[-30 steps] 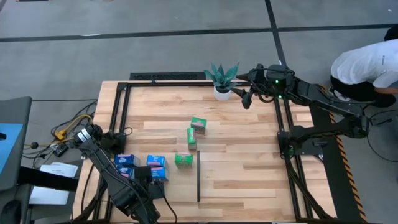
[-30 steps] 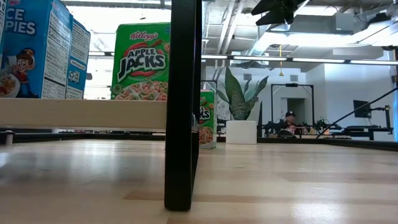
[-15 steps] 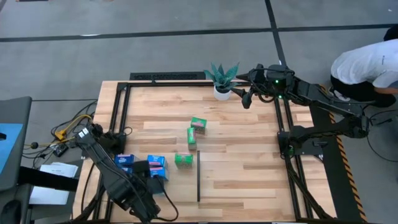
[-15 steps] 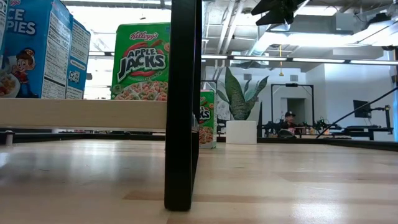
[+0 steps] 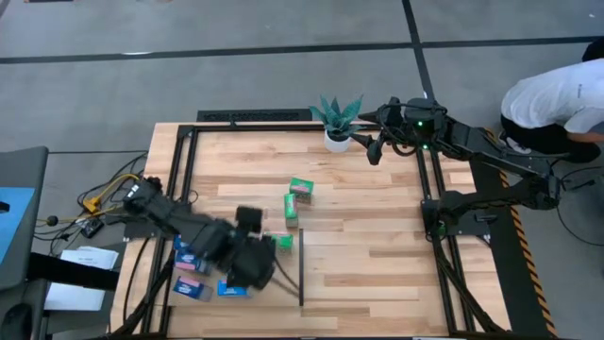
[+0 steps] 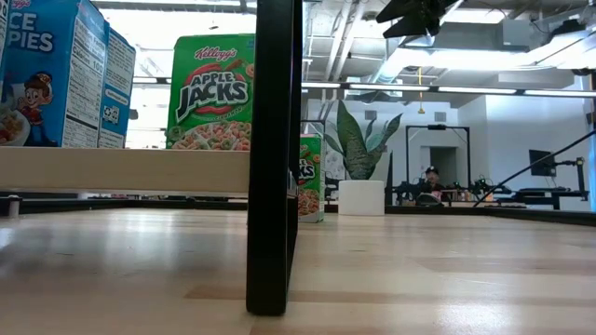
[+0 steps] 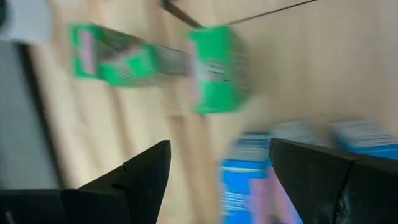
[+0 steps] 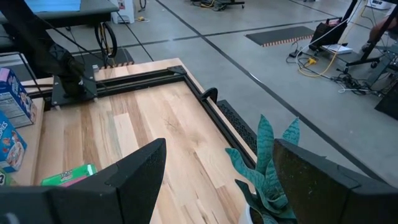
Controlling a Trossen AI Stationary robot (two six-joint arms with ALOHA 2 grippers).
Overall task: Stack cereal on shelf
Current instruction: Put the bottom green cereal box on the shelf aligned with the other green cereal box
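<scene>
Cereal boxes (image 5: 300, 187) scattered on the wood shelf (image 5: 377, 236), blue ones at 8 o'clock, left gripper (image 7: 217, 171) above them, fingers apart, empty, right gripper (image 5: 376, 149) wide, empty, at 1 o'clock beside the potted plant (image 5: 337, 118).

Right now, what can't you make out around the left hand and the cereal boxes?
- Blue boxes, high view: partly covered by the left arm, so no sure count.
- Left hand, wrist view: open and empty, but motion blur smears the green box ahead.
- Low view: black post hides boxes behind it.
</scene>
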